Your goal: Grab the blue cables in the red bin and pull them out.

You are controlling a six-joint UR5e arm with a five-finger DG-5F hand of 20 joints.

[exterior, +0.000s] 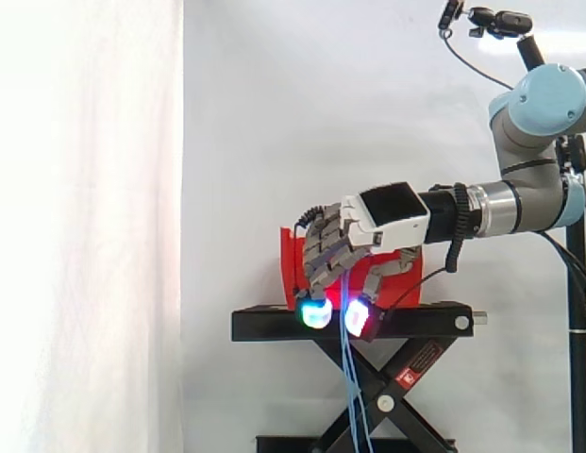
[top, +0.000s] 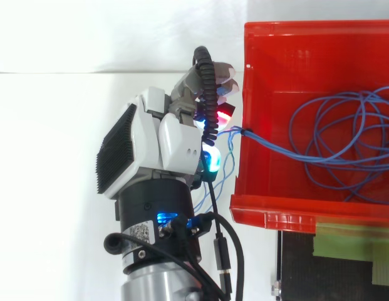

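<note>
Side and top views of the hand at the bin. The arm (exterior: 543,113) enters from the right and runs level. The hand (exterior: 392,215) sits in front of the red bin (exterior: 288,257), palm facing down and fingers curled downward, so that the glowing pads (exterior: 316,313) hang in front of the top of the black stand (exterior: 274,324).

From above, the hand (top: 175,141) lies outside the bin's (top: 307,37) left wall, close against it. It is open around the blue cables (exterior: 351,377). The strands run down between the thumb and the fingers and hang straight past the stand's edge, in front of its crossed legs.

The cables are thin, blue and several in number. Most of them lie as loose overlapping loops on the bin floor. A bundle climbs over the left wall and crosses the short gap to the hand.

The palm covers any contact between pads and strands in the top view. The bin is cut off at the right edge, and the hanging ends leave the side view at the bottom.
</note>
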